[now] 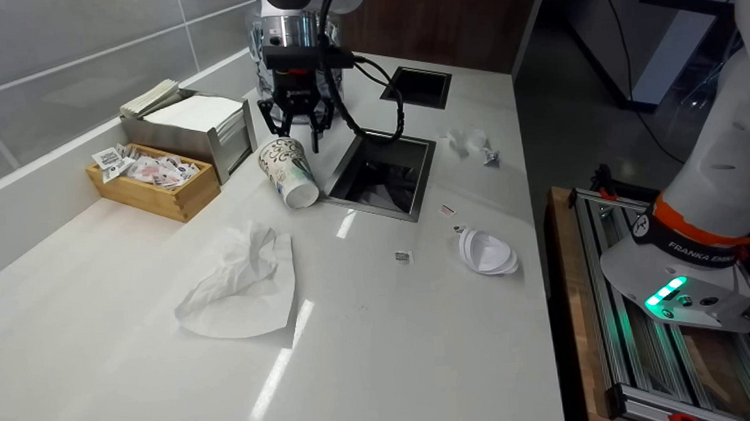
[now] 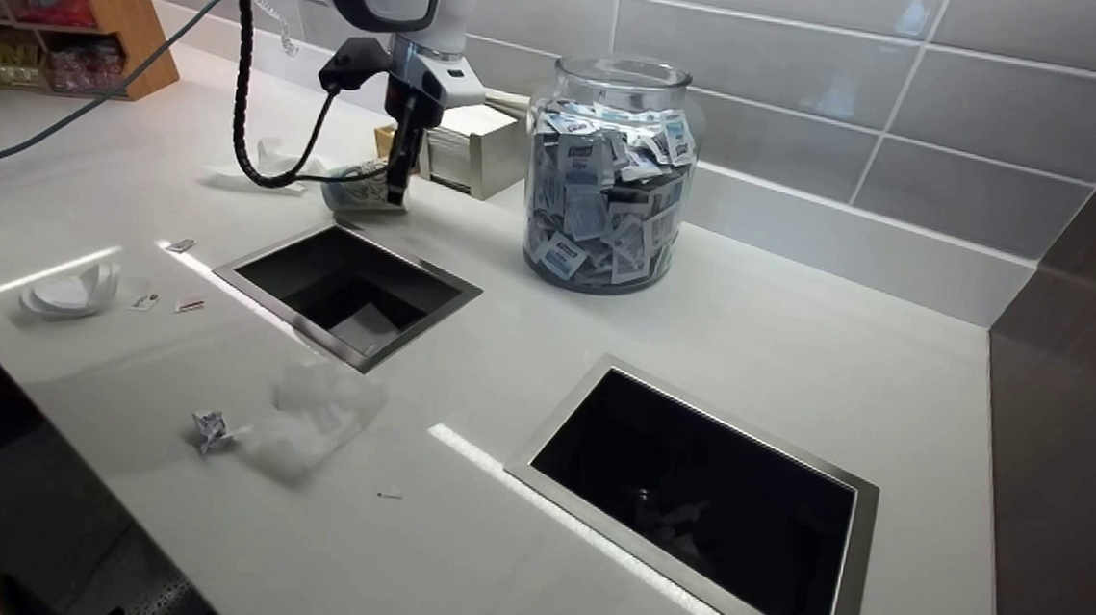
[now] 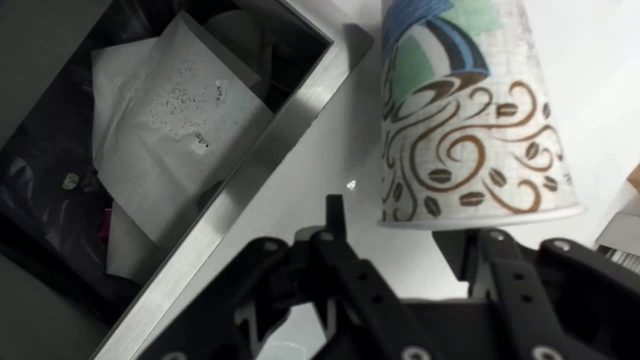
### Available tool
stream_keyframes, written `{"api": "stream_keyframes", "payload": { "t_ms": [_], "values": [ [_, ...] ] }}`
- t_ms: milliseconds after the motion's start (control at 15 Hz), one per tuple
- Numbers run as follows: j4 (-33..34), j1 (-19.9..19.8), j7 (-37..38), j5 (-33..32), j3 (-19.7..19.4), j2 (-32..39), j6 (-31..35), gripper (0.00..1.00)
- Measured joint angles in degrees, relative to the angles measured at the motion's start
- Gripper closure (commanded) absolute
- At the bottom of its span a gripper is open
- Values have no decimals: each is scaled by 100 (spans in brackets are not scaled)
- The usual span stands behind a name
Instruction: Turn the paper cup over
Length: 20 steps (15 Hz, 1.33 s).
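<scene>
The paper cup (image 1: 289,172) lies on its side on the counter, beside the near bin opening. Its closed base faces the camera in an exterior view, and its mouth is toward my gripper (image 1: 299,144). In an exterior view the cup (image 2: 354,190) is partly behind the gripper (image 2: 400,181). In the wrist view the cup (image 3: 465,130) fills the upper right, rim toward me. The gripper (image 3: 392,217) is open at the rim. One finger is left of the cup, apart from it. The other finger's tip is hidden behind the rim; I cannot tell whether it is inside the mouth.
A bin opening (image 1: 426,176) borders the cup; another (image 2: 858,561) is farther along. A glass jar of packets (image 2: 604,196), a napkin holder (image 1: 233,141) and a wooden packet box (image 1: 149,196) stand by the wall. Crumpled tissue (image 1: 244,288) and paper filters (image 1: 489,254) lie on the counter.
</scene>
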Motion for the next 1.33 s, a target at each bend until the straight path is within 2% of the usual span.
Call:
{"api": "stream_keyframes", "payload": {
  "t_ms": [133, 200, 600, 867, 1133, 1333],
  "values": [
    [81, 1, -1, 88, 0, 27, -64, 96],
    [100, 2, -3, 140, 1, 27, -65, 99],
    [133, 28, -65, 334, 26, -15, -66, 99],
    [-25, 214, -238, 316, 54, -312, 26, 99],
    [-688, 556, -447, -107, 45, -958, 597, 99],
    [-1423, 781, -511, -714, 32, -1467, 1392, 99]
  ]
}}
